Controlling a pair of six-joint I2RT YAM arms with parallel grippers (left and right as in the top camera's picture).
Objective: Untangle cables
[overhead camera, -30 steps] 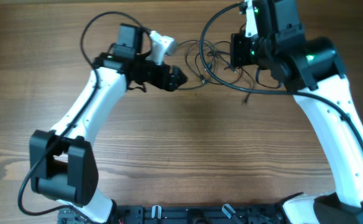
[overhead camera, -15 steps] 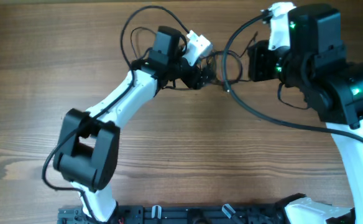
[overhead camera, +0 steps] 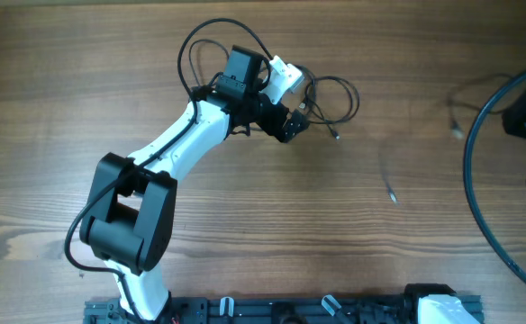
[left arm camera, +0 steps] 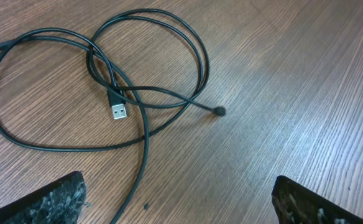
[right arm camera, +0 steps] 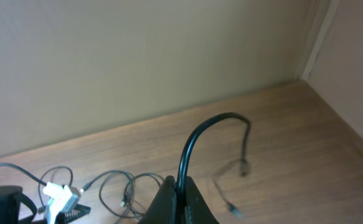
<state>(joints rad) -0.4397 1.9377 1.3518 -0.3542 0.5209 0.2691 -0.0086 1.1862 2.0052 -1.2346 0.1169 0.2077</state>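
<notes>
LEFT ARM OVER THE COILS: My left pincer hangs spread wide above the table, gripping nothing. The looped cable lies flat just ahead of it. Its USB plug sits inside the coils and its round tip pokes out to one side.

Far to the right, my right pincer looks clenched on the lifted cable. That cable arcs up from the fingertips and droops with its end above the wood, well apart from the loops.

The step in hand, as I judge it, is carrying the lifted cable away to the right, clear of the coils. To open out the coils well I should close on a single strand, never where two cross. I would set the jaws astride the strand just behind the plug and pinch low against the wood. Then I would draw the plug out through its loop along the table. Hauling upward could tighten the crossings. The right arm should hold its cable clear so the two do not meet.
</notes>
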